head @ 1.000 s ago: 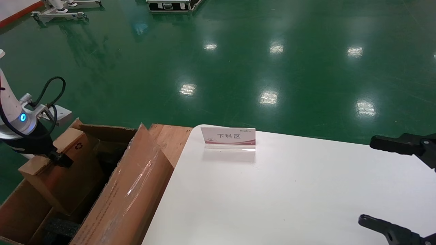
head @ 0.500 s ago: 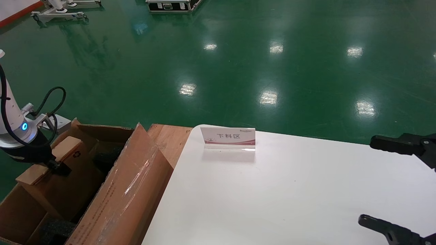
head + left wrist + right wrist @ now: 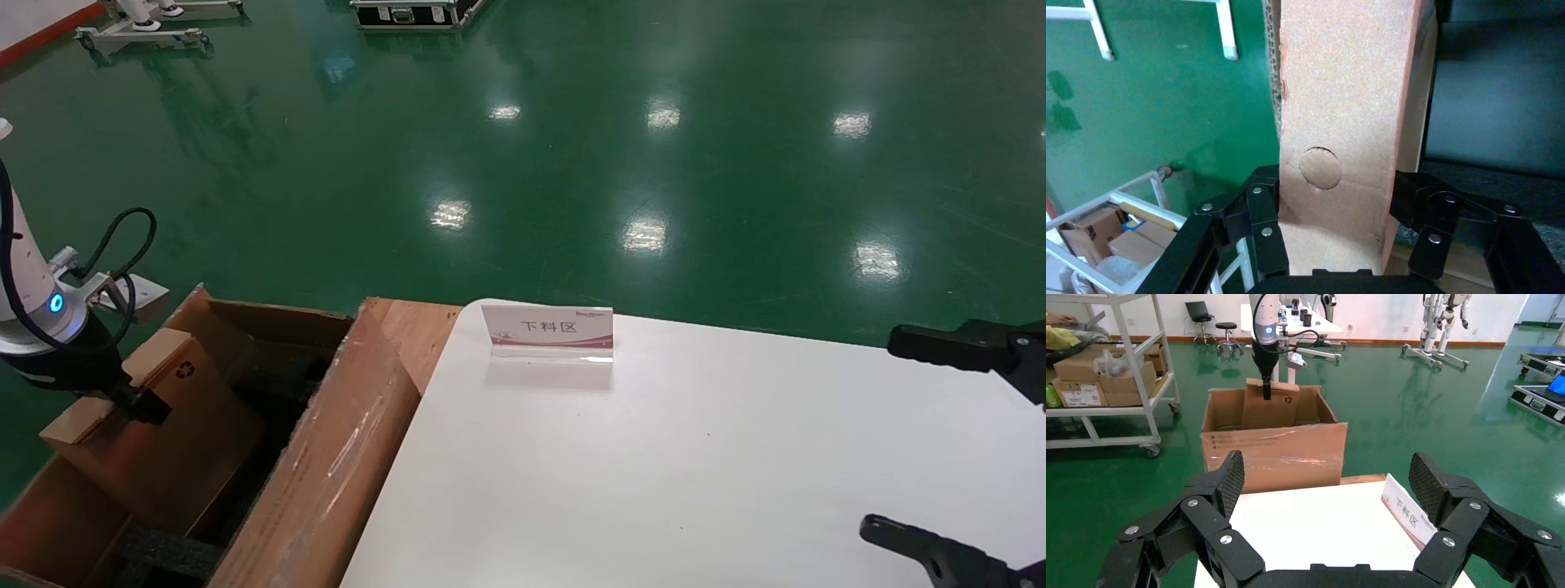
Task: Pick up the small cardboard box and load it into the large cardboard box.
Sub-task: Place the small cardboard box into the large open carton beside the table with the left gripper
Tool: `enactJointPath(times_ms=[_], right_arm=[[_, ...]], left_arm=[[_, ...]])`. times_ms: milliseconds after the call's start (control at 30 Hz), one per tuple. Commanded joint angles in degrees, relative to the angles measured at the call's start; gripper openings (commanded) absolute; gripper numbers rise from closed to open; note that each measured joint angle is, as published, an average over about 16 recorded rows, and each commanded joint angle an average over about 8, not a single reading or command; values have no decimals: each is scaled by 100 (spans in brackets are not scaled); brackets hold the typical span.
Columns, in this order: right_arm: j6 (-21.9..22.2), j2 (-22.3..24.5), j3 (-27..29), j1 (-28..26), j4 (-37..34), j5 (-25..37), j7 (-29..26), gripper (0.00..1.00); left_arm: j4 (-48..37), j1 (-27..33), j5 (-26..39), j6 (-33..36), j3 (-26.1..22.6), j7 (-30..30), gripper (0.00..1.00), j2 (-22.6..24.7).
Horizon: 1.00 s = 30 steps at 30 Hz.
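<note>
My left gripper (image 3: 135, 400) is opening around the small cardboard box (image 3: 167, 425), which stands upright inside the large cardboard box (image 3: 327, 482) at the table's left end. The small box's recycling symbol faces up and right. In the left wrist view the small box (image 3: 1346, 122) fills the gap between the fingers (image 3: 1263, 226), with black foam (image 3: 1493, 110) beside it. The right wrist view shows the large box (image 3: 1272, 454) with taped side, the small box (image 3: 1271, 407) standing in it under the left arm. My right gripper (image 3: 1324, 484) is open and empty over the table's right side.
The white table (image 3: 695, 457) carries an upright sign card (image 3: 547, 331) near its far edge. A wooden board (image 3: 409, 331) lies between table and carton. Black foam (image 3: 167, 555) lines the carton's bottom. A shelf cart (image 3: 1107, 373) with boxes stands beyond, on green floor.
The large box's near flap has shifted slightly toward the table. The left gripper with the small box dropped slightly, then held about steady. The right arm has not moved.
</note>
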State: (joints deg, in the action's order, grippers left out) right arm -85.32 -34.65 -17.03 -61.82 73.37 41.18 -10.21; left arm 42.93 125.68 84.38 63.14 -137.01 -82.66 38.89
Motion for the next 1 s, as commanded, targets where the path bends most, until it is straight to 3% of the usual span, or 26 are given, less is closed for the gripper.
enactJointPath(times_ms=[33,700,1000], right_arm=[[0,0,0,0,0,0,0,100],[-1,0,2,-1,-1,0,0,100],[-2,0,-1,-3,-4,-1,2,100]], left_arm=[[4,4,2,0,0,1,100,-1],[44,37,23,-3,8,30,100,19],[750,587,116,-334,206,301,100,-36]])
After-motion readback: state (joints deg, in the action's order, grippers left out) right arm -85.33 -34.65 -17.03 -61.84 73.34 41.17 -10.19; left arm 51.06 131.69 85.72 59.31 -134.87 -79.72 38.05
